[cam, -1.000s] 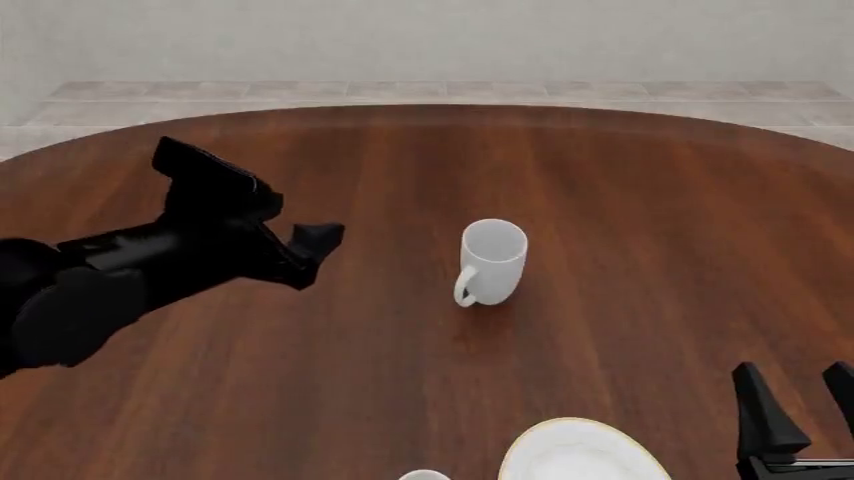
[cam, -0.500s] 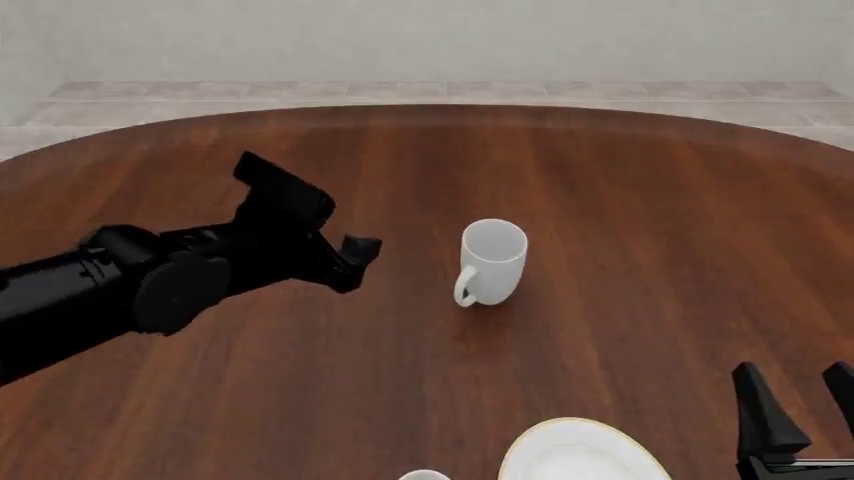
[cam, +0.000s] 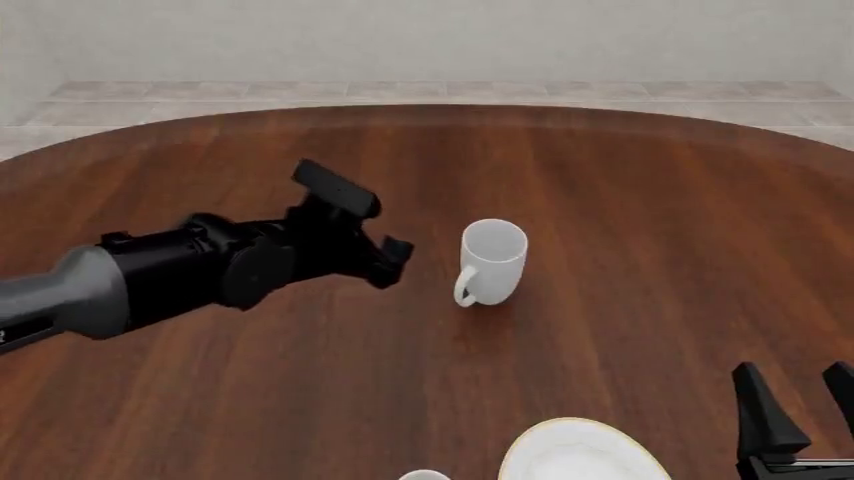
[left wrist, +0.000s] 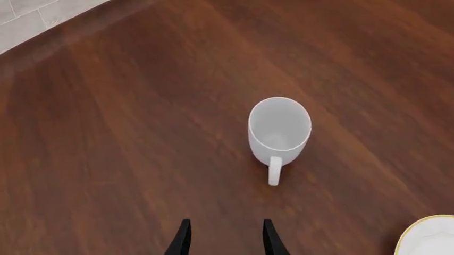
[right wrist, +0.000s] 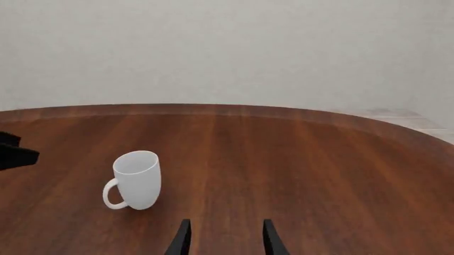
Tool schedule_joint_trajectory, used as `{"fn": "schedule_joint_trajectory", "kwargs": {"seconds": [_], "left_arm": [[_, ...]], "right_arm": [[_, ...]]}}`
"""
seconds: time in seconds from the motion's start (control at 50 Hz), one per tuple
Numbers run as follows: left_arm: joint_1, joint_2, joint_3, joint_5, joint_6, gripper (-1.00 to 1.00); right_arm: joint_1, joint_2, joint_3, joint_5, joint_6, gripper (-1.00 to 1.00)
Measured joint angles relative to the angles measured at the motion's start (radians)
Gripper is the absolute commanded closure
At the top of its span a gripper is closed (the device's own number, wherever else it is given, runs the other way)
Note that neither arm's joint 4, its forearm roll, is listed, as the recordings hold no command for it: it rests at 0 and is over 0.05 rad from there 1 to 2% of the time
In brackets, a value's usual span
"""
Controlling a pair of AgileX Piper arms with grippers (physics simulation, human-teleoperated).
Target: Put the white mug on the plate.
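Note:
The white mug (cam: 494, 262) stands upright near the middle of the brown table, its handle turned toward the near-left. It also shows in the left wrist view (left wrist: 279, 130) and the right wrist view (right wrist: 137, 180). My left gripper (cam: 391, 260) hovers just left of the mug, open and holding nothing; its fingers (left wrist: 183, 240) point at the mug from a short way off. The plate (cam: 583, 455), cream with a gold rim, lies at the near edge, partly cut off, and its edge shows as well (left wrist: 429, 239). My right gripper (cam: 801, 410) stands open at the near right, right of the plate.
A small white round object (cam: 423, 475) peeks in at the near edge, left of the plate. The round table's far edge (cam: 441, 108) meets a tiled floor and pale wall. The left arm's black tip (right wrist: 14, 151) enters the right wrist view.
My left arm has swung rightward across the table toward the mug, closing most of the gap. Mug, plate and right arm have not moved.

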State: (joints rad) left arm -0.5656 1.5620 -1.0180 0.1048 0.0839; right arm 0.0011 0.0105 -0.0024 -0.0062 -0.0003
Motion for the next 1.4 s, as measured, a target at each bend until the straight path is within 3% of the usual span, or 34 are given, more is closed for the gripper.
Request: {"fn": "schedule_joint_trajectory", "kwargs": {"seconds": [0.64, 1.4], "left_arm": [[-0.023, 0.202, -0.117, -0.048, -0.031, -1.0], [-0.071, 0.333, -0.179, -0.079, -0.086, -1.0]], "right_arm": [[0.0, 0.0, 0.0, 0.0, 0.0, -1.0], [0.0, 0.0, 0.0, 0.0, 0.0, -1.0]]}}
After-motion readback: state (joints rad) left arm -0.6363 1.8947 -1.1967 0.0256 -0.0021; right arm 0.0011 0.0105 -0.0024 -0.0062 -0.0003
